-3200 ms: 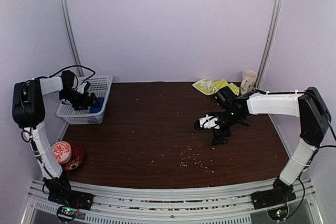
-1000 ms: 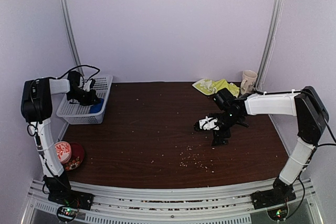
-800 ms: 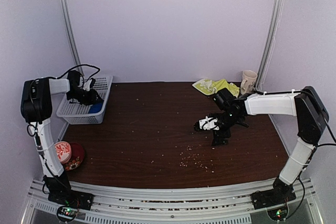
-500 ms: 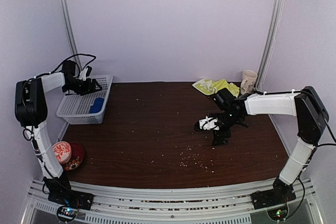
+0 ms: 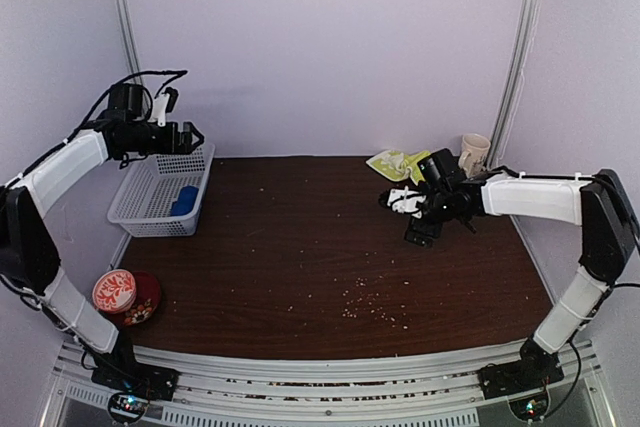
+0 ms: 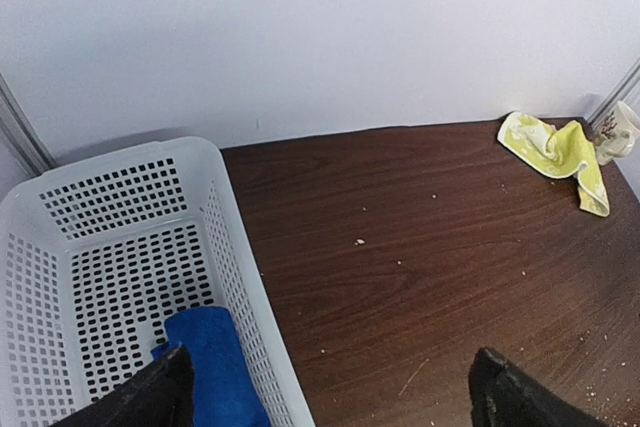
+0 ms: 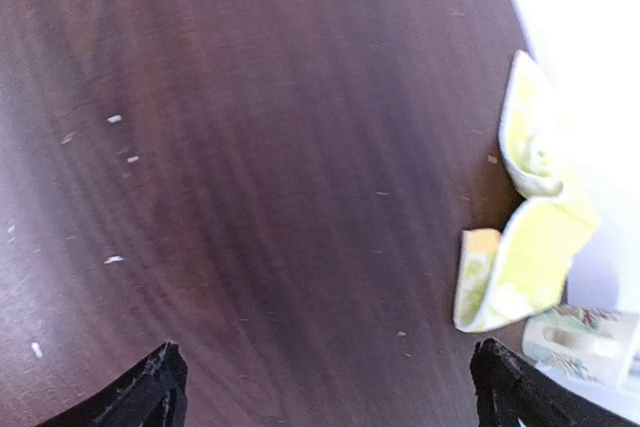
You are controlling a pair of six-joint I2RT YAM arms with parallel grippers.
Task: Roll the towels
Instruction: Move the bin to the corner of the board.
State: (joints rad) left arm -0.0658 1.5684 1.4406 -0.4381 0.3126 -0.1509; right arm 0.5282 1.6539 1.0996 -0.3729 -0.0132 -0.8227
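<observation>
The royal-blue towel lies bunched in the near right corner of the white basket; the left wrist view shows this blue towel against the basket wall. My left gripper hangs open and empty high above the basket, its left-wrist-view jaws wide apart. The yellow-green towel lies crumpled at the back right of the table. My right gripper is open and empty just in front of it; the right wrist view has that towel to the right of the jaws.
A pale patterned cup stands right of the yellow-green towel, close to the back right post. A red bowl holding a printed cup sits at the near left. Crumbs are scattered over the dark wooden table.
My left gripper has stayed open, left the blue towel in the basket and risen well above it. My right arm has moved back and right, closer to the yellow-green towel.
</observation>
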